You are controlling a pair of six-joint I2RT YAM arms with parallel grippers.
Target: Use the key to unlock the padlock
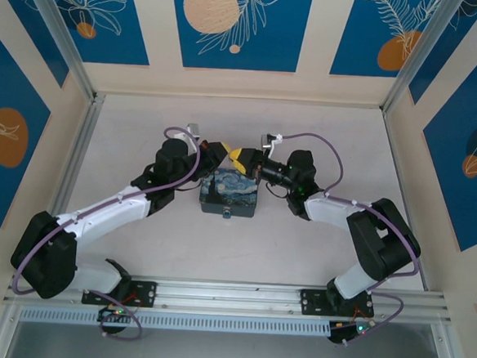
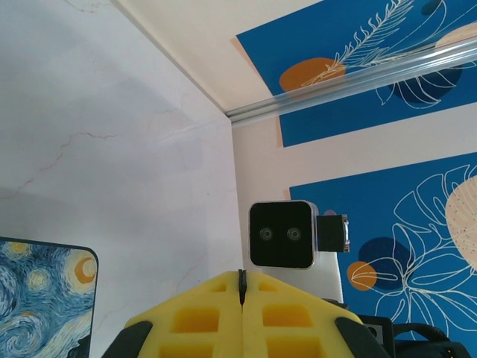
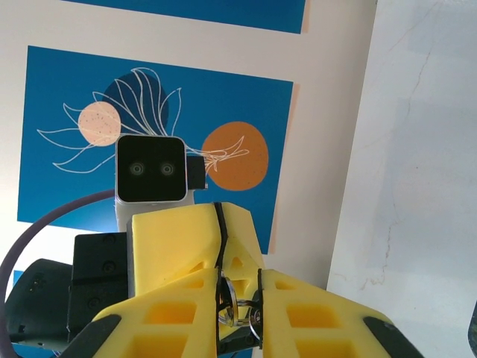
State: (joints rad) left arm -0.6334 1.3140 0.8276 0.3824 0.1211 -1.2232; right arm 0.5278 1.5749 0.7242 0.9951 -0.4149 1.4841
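1. 2 robot arms reach in from the near edge of a pale table (image 1: 332,132) and meet tip to tip above its middle.
2. A dark-blue swirl-painted tin (image 1: 229,193) lies flat on the table just below the meeting point, on the side nearer the arm bases.
3. The left claw (image 2: 242,280) is pressed fully together, its 2 yellow fingers meeting along 1 seam.
4. A thin dark sliver, the fingers' own black lining, shows in that seam at the tip; I can make out no key there.
5. The right claw (image 3: 238,287) faces the left one, and their yellow tips almost touch.
6. Its 2 fingers stand a narrow gap apart.
7. Small silvery metal loops, apparently the padlock (image 3: 235,304) and its shackle, sit in that gap, up off the table.
8. I cannot tell whether the right fingers are pressing on the metal or only flanking it.
9. The loops are too small to make out from overhead.
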